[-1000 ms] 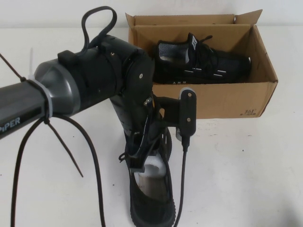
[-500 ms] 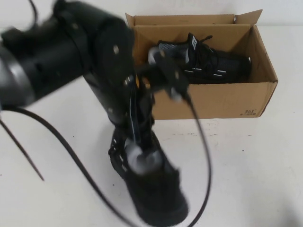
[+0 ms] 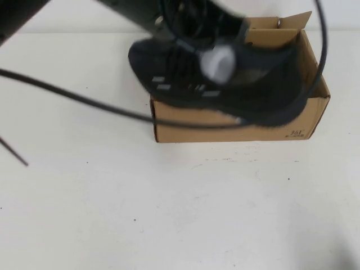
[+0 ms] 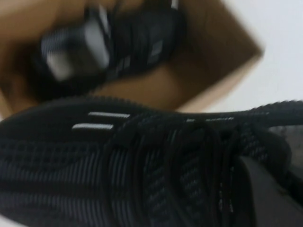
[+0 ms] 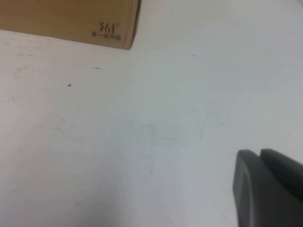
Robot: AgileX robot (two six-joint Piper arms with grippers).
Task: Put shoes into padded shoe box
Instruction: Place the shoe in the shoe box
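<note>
Shoe in the air over the box

The left gripper [image 3: 194, 25] is clamped on a black shoe [image 3: 219, 84], holding it above the cardboard box [image 3: 236, 126], where the other shoe [image 4: 104, 45] already lies. The right gripper [image 5: 267, 189] rests on bare table [image 5: 142, 142] near the box's printed corner, fingers together, nothing in them.

A white table [image 3: 185, 214] filled the frame, faintly scuffed and speckled; a pale wall [image 3: 337, 14] ran along the top edge.
</note>
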